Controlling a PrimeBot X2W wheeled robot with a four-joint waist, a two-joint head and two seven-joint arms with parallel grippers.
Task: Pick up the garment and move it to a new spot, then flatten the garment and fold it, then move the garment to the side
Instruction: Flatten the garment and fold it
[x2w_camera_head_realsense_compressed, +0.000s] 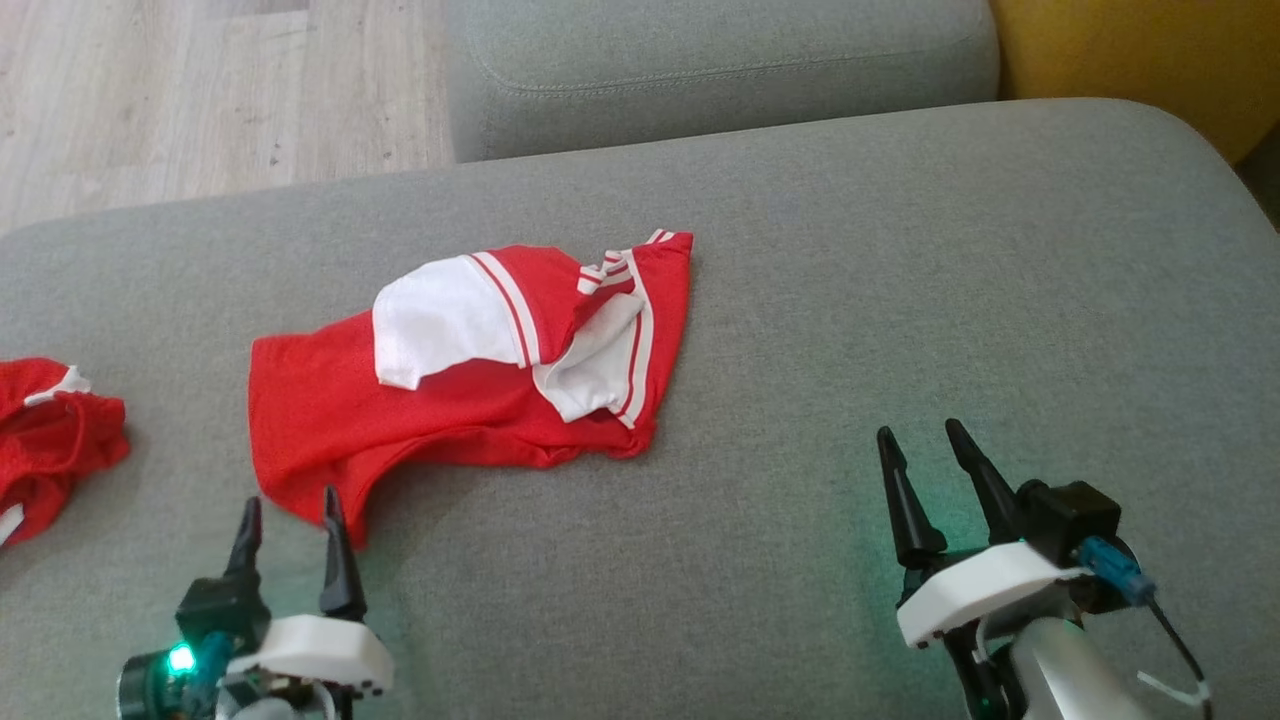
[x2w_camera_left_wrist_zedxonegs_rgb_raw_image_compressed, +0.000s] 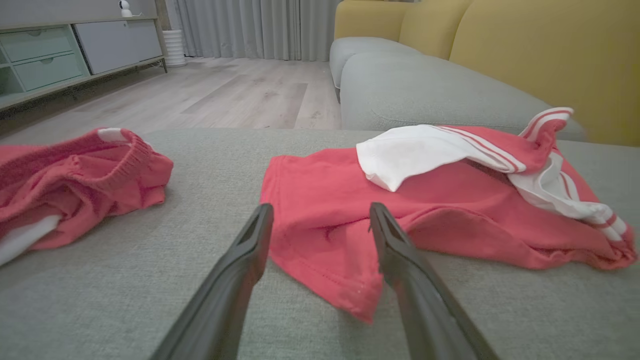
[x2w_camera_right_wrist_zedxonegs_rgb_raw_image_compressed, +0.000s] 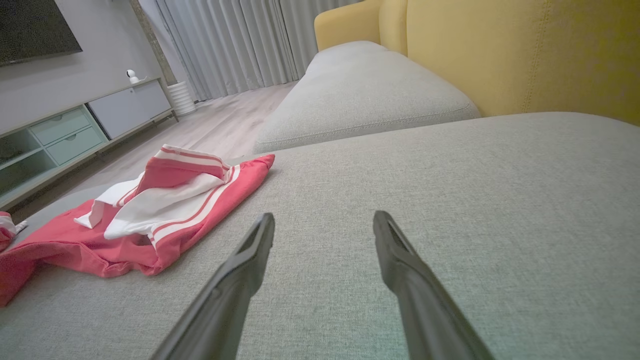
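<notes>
The garment (x2w_camera_head_realsense_compressed: 400, 430), red with white striped panels, lies crumpled on the grey sofa cushion (x2w_camera_head_realsense_compressed: 800, 350). I judge the pick-up step as not yet done. The left pincer (x2w_camera_head_realsense_compressed: 290, 500) stands released at the garment's near corner, which lies between its fingers (x2w_camera_left_wrist_zedxonegs_rgb_raw_image_compressed: 245, 260). The right pincer (x2w_camera_head_realsense_compressed: 920, 432) is released and empty, well apart to the garment's right. A second red garment (x2w_camera_head_realsense_compressed: 50, 430) lies to its left. Next move, in my judgement: lower the left pincer and clench it on that corner.
</notes>
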